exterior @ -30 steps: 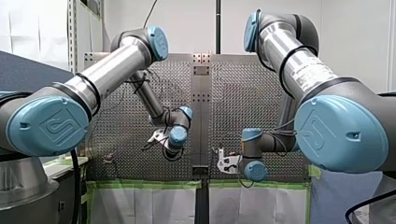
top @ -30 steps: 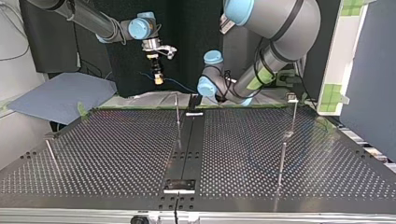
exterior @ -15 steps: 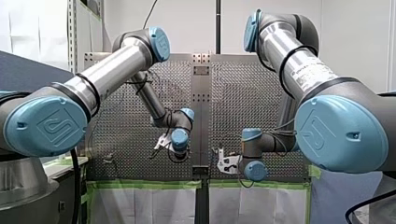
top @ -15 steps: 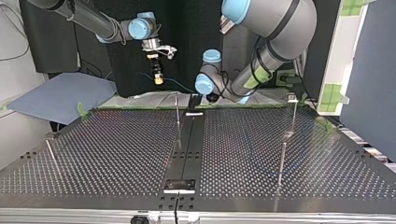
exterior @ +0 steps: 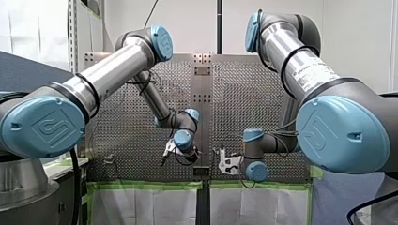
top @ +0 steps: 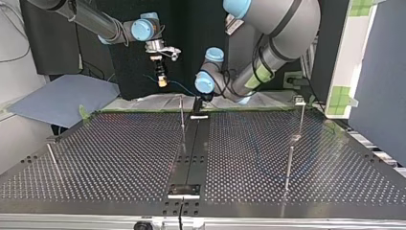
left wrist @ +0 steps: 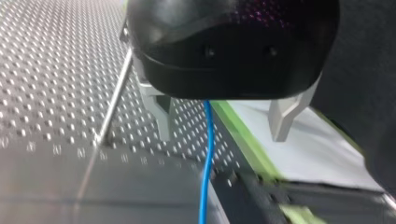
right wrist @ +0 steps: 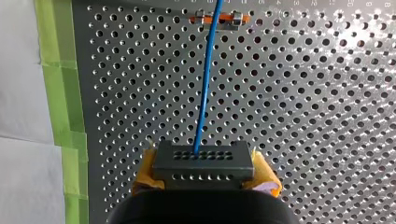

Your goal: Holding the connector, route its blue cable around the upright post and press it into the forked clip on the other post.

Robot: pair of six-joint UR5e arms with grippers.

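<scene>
On the perforated table (top: 119, 158), thin upright posts (top: 182, 117), one at 12 o'clock from centre in the top view, just beside my left gripper (left wrist: 222, 121), spread wide around the hanging blue cable (left wrist: 208, 154), clear of both fingers (left wrist: 159, 116). At 11 o'clock, clamped between my right gripper's (right wrist: 204, 170) yellow pads (right wrist: 267, 181): the black connector (right wrist: 203, 158). Best held by that rigid block; probably light, limp cable, apt to snag on posts.

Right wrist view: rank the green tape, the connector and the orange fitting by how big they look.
1. green tape, running the view's full height.
2. connector.
3. orange fitting: looks smallest, but it lies far ahead while the connector is right at the camera, so their true order is unsure.
</scene>
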